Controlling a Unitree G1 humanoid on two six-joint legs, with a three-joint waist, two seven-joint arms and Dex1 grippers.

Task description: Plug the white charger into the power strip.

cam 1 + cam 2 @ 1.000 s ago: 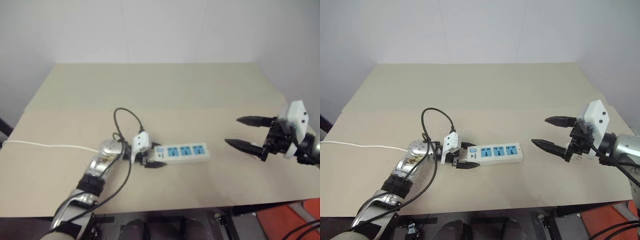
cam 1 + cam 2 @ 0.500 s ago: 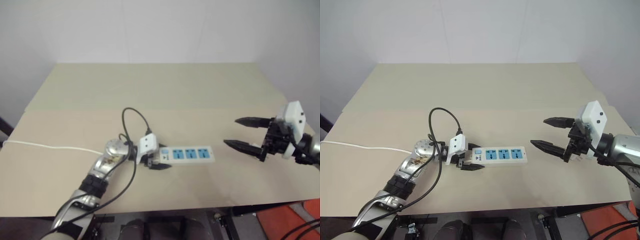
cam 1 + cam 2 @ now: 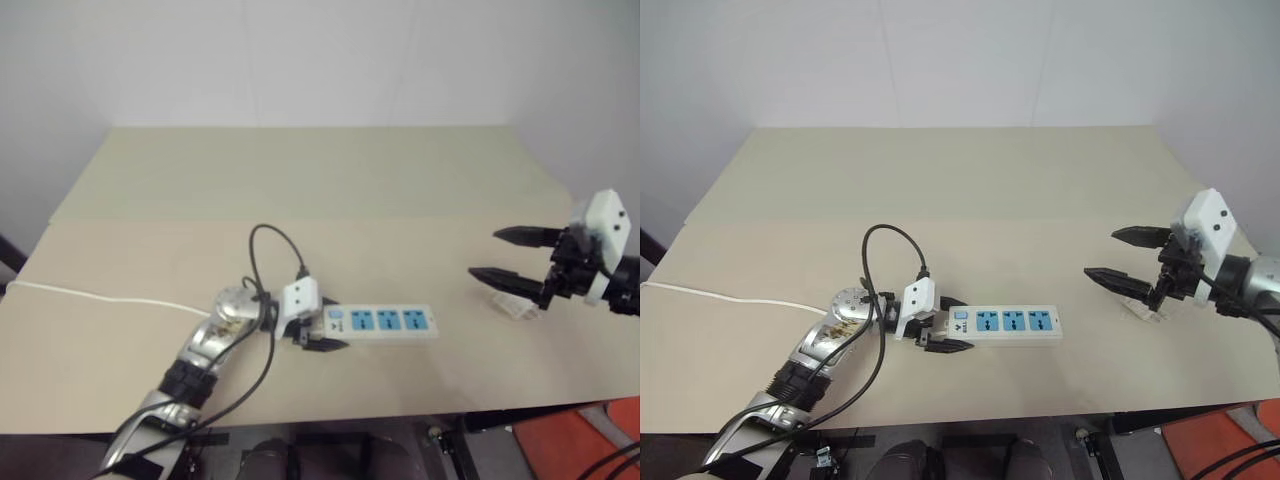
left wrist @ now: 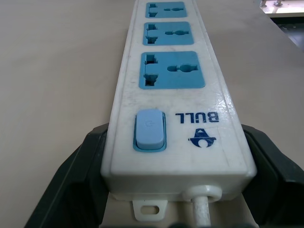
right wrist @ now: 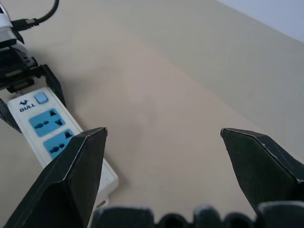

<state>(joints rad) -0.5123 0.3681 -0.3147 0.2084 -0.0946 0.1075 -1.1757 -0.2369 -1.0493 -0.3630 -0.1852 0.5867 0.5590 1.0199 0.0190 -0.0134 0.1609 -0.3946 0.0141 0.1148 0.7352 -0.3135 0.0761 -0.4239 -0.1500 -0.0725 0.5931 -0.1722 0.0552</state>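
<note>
The left gripper (image 3: 940, 334) clasps the switch end of the power strip (image 3: 1005, 323) on the counter (image 3: 970, 190). Well right of the strip, the white charger (image 3: 1143, 307) lies unplugged beneath the released right gripper (image 3: 1118, 256).

Two black fingers (image 5: 76, 175) of the right gripper (image 5: 164, 175) rise wide apart over the tan tabletop (image 5: 180, 95). Between them lies bare table. Beyond the one finger lies the power strip (image 5: 57, 137) — white, flat, two blue socket faces and a small blue switch visible. At its switch end the left gripper (image 5: 28, 95) straddles it, one black finger on each side — a black cable (image 5: 40, 18) loops above.
</note>
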